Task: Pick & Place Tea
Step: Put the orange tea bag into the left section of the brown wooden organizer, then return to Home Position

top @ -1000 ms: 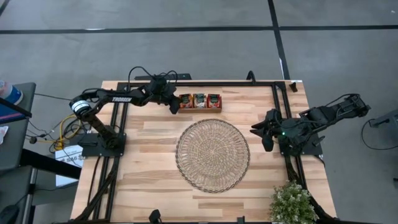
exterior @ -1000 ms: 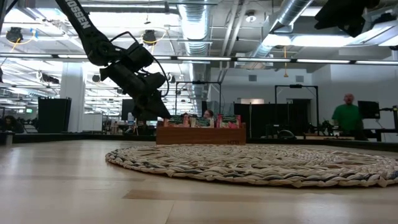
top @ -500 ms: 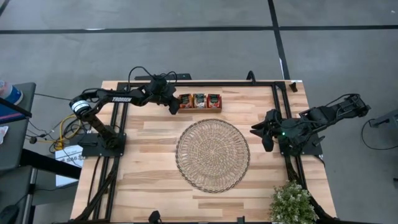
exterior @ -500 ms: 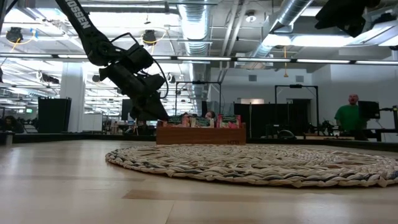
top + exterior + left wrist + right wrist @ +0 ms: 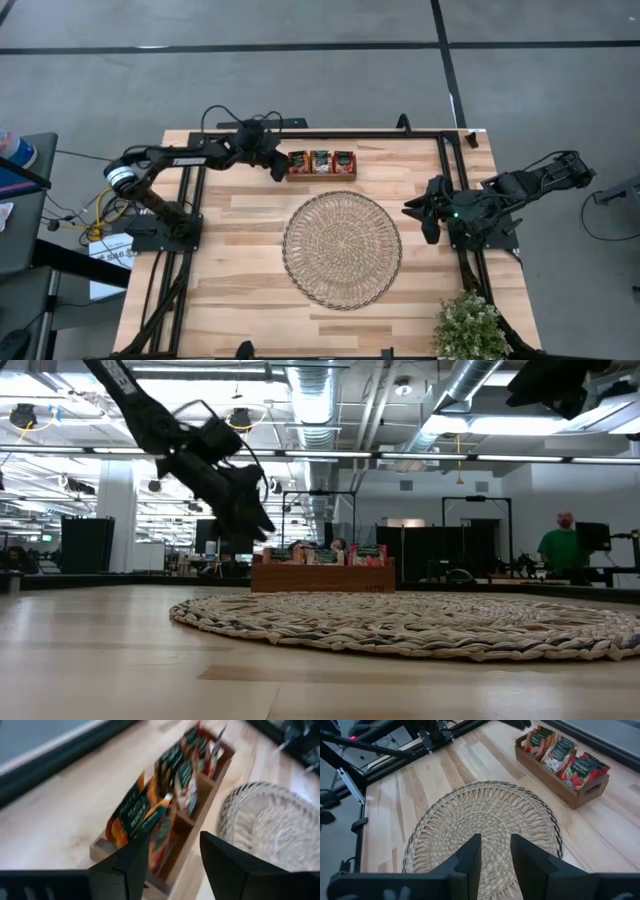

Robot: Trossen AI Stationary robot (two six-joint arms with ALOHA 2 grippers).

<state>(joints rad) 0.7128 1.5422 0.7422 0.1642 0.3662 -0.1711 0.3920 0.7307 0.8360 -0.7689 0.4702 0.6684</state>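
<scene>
Just beside tool (image 5: pixel 172 865): tea (image 5: pixel 150 815) (in tray (image 5: pixel 200 815))

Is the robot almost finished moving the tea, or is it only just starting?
It looks like it is almost finished. Done: nothing shows on the woven mat; all the tea packets sit in the wooden tray. In hand: the left gripper hangs open at the tray's end, holding nothing. Left: drawing the left arm back. The right gripper waits open beside the mat.
</scene>
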